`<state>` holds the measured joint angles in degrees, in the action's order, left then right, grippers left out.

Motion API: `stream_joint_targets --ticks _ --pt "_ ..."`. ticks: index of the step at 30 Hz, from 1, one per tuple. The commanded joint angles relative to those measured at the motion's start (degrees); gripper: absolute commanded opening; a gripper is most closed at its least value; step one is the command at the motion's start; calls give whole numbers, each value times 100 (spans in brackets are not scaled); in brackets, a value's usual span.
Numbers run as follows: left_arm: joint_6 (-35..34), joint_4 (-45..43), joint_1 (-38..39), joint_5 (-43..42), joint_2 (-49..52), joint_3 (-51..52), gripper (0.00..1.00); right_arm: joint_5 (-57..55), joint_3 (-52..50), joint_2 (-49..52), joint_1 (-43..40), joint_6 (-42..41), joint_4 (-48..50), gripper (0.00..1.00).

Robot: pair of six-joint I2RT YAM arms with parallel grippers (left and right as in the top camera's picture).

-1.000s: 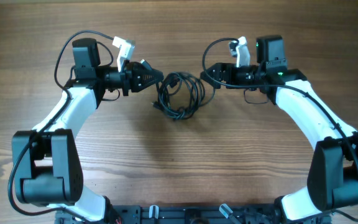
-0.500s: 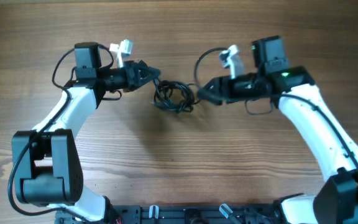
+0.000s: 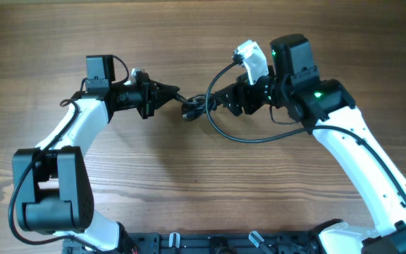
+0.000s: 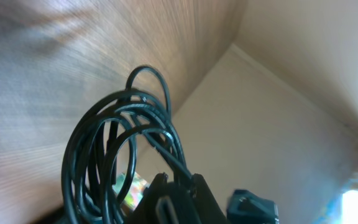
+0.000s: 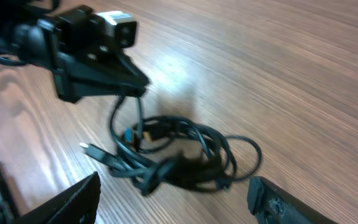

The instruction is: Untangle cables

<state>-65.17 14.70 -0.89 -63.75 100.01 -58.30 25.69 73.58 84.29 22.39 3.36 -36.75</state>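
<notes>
Closest in the right wrist view, the right tool (image 5: 174, 183) is released. Its two dark fingers (image 5: 73, 199) stand wide apart, low at either side of the picture, with nothing between them in grip. Just beyond them the cables (image 5: 173, 155) hang above the wooden worktop (image 5: 278, 74) as a small knot of thin black cords. Several loops overlap, the widest bulging to the right. A plug with a metal tip (image 5: 89, 149) sticks out to the left.

From the knot a strand rises to the left tool (image 5: 138, 84), which is clenched on it. In the left wrist view the loops (image 4: 123, 143) fan out from the tool's tips (image 4: 178, 183).

From overhead the bundle (image 3: 192, 106) runs left to right, drawn out between the left tool (image 3: 173, 94) and the right tool (image 3: 216, 101).
</notes>
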Motion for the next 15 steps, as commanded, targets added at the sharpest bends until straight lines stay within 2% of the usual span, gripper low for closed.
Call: stream_joint_targets --ticks 1,4,5,6,10,12,15 --pt "-632 -2 -79 -890 -133 -61 4 -793 66 -11 -52 -267 -79 78" --pt "-780 -2 -79 -1005 -133 -61 4 -789 66 -9 -57 -1121 -221 70" --pt "-979 -2 -79 -1119 -133 -61 4 -782 66 -7 -57 -1484 -382 63" --pt "-1128 -2 -79 -1147 -133 -61 4 -669 66 -7 -55 -1794 -560 62" --pt "-1683 -4 -79 -1145 -133 -61 4 433 24 -7 -55 -2116 -1108 63" --pt "-2037 -4 -79 -1172 -133 -61 4 570 -120 -7 -44 -2693 -1064 62" --pt "-2575 -4 -79 -1399 -133 -61 4 619 -273 4 -7 -2732 -708 62"
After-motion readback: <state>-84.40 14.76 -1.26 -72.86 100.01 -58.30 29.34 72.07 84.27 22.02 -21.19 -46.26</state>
